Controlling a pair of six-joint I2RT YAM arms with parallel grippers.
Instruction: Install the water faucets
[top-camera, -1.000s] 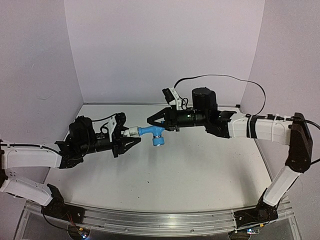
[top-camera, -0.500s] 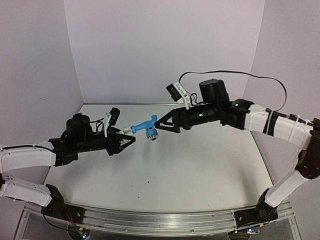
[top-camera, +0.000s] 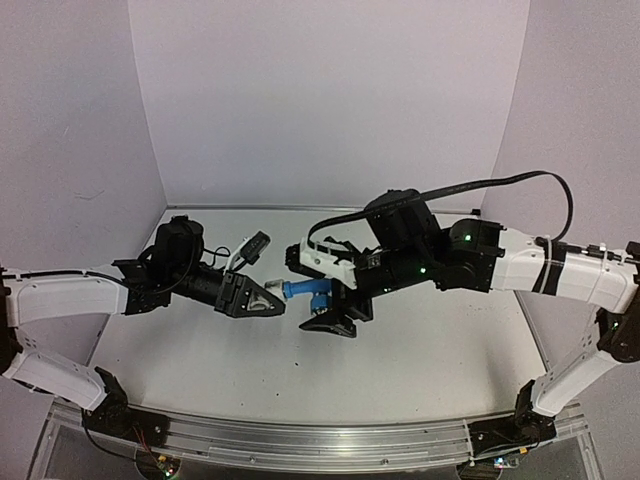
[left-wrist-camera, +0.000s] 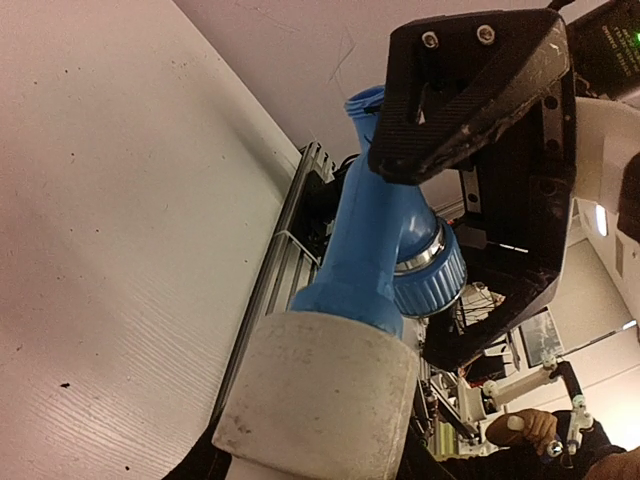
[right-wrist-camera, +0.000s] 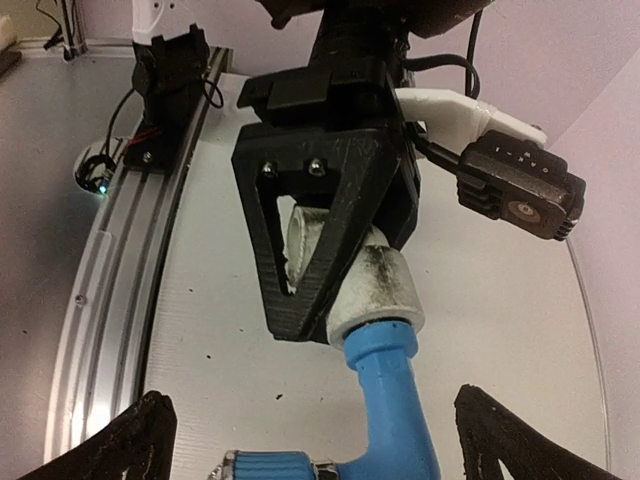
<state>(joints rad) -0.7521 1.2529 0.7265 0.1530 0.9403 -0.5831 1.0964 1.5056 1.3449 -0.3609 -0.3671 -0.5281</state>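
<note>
**Operator:** What is each gripper doing?

**Manual:** Your left gripper (top-camera: 268, 300) is clamped narrow on the white fitting (right-wrist-camera: 375, 285), across its round body. Your right gripper (top-camera: 300, 289) stands wide and holds nothing. In the top view its fingers (left-wrist-camera: 470, 90) sit at 12 and 6 o'clock of the blue tap (top-camera: 303, 290), apart from it as far as the views show.

**Operator:** Where is the tap?

**Manual:** It is off the table (top-camera: 420, 350), in the air between the two arms. One end of its barrel sits in the white fitting, so it projects from the left gripper toward 3 o'clock. Its knurled cap (left-wrist-camera: 432, 282) branches off toward 5 o'clock. You cannot tell how deep the barrel is seated.

**Operator:** How will it handle?

**Manual:** Expect a light, rigid plastic part. It should not flex, but the smooth barrel is likely to slip under a light pinch. The joint with the fitting looks like the weak point, and a sideways load may cock it or pull it out.

**Operator:** Where do I take hold?

**Manual:** Close on the straight barrel, just beyond the fitting at 3 o'clock. You can also close on the tee, where the branch stops the part from turning. The knurled cap probably offers the best friction, but it may rotate on its own. Avoid the free end of the barrel, because the lever there is long. Load the part along the barrel axis only.
</note>
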